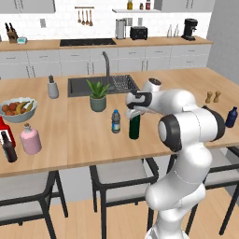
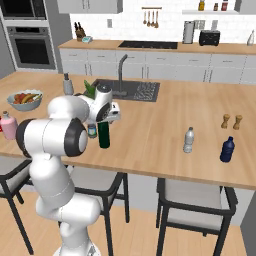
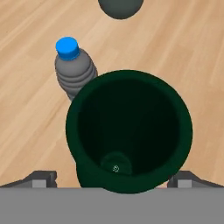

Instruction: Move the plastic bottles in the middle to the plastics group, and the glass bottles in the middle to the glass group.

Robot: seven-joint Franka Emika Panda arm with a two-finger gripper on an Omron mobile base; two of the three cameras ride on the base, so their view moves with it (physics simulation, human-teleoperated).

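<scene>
Green wine bottle (image 1: 134, 127) stood mid-counter, gripper (image 1: 133, 112) directly over its top, jaws wide apart and holding nothing.
From the hand camera I saw the fingers (image 3: 40, 178) straddling the bottle's shoulder. Blue-capped water bottle (image 1: 115, 121) was just beside it on the wood counter (image 1: 70, 135); pink bottle (image 1: 30, 139) sat far left near the red bottle (image 1: 5, 132) and brown bottle (image 1: 9, 147).

A dark green wine bottle (image 1: 134, 126) stands upright on the table (image 1: 84, 135), just beside a small clear water bottle (image 1: 115, 121) with a blue cap. A squat pink bottle (image 1: 30, 139) stands well apart to the left, near a red bottle (image 1: 4, 128) and a dark brown bottle (image 1: 9, 147).
</scene>
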